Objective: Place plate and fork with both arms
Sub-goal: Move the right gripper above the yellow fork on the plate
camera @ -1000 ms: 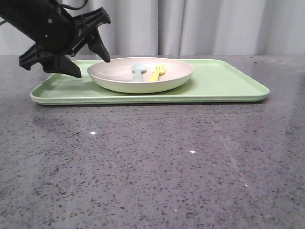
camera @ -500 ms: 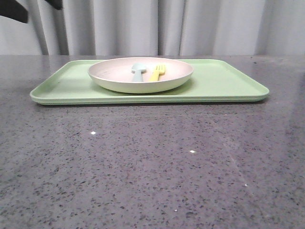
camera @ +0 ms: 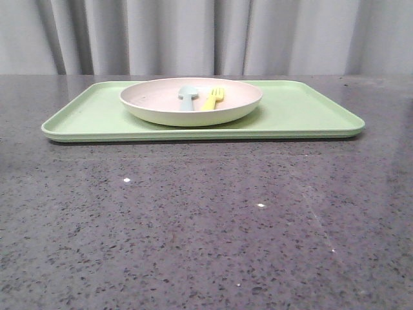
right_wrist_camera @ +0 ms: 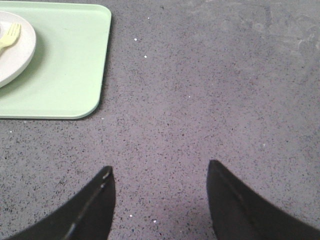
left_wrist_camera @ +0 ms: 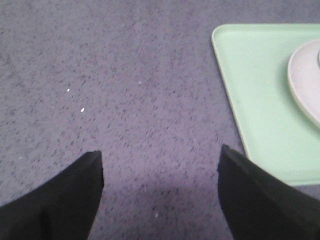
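Front view is showing a speckled grey stone-look table (camera: 206,219) stretching back to a wall of pale grey pleated curtains (camera: 206,35). Sitting on it toward the far side is a flat rectangular light-green tray (camera: 303,113), and the wide shallow cream-pink round plate (camera: 161,103) is resting on the tray's middle. Lying inside the plate, side by side, are the small bright yellow plastic fork (camera: 213,99) and a pale blue spoon-shaped piece (camera: 186,97) (the spoon piece on the left). Neither arm is appearing in this view. The left wrist camera is showing the left hand (left_wrist_camera: 160,162) hanging over bare table with its black fingers spread wide and gripping nothing, the tray's corner and the plate's rim lying off to one side. The right hand (right_wrist_camera: 160,172) is likewise spread and holding nothing over bare table, well apart from the tray, plate and fork.
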### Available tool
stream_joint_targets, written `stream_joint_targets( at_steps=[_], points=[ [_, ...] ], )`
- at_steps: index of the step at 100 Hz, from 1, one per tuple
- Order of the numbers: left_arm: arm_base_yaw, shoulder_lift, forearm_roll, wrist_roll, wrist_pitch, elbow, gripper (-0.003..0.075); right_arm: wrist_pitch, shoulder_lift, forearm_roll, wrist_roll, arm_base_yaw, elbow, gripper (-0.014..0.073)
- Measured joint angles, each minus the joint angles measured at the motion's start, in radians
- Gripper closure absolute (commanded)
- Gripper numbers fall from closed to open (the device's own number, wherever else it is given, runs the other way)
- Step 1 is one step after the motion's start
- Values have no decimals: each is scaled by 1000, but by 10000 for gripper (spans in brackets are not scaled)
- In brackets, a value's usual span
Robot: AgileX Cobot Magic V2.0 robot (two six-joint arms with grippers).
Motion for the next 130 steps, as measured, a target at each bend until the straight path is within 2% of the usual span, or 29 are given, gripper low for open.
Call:
stream_joint_targets(
  at_steps=[21,45,73,91,130],
  points=[
    [2,-144,47,0,161,59,248,-2,0,0,0,0,0,171],
    [2,-290,51,0,252,110,248,-2,0,0,0,0,0,171],
    [2,-331,51,0,292,123,248,-33,0,11,0,0,0,171],
    [2,-331,51,0,292,123,248,-95,12,115,-2,0,0,171],
    [2,-331,51,0,292,123,248,-86,264,239,-45,18,-182,201]
  ],
)
